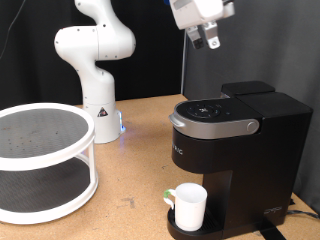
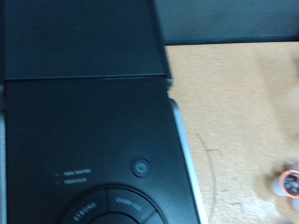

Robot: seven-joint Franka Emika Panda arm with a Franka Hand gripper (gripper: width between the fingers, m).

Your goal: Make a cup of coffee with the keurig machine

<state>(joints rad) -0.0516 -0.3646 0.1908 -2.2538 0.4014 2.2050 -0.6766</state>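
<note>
A brown wooden desk (image 1: 130, 170) fills the exterior view; a round white rack with two dark shelves (image 1: 40, 160) sits on it at nine o'clock; a tiny red-and-white thing (image 2: 290, 184), blurry, lies on the desk.

Above keurig machine (image 1: 235, 130): open air, gripper (image 1: 207, 40) hangs well clear of lid | under brew head: cup (image 1: 189, 205) fills the gap | table (image 1: 130, 170) middle: bare | exterior view's left edge: white two-tier rack (image 1: 40, 160) blocks
</note>
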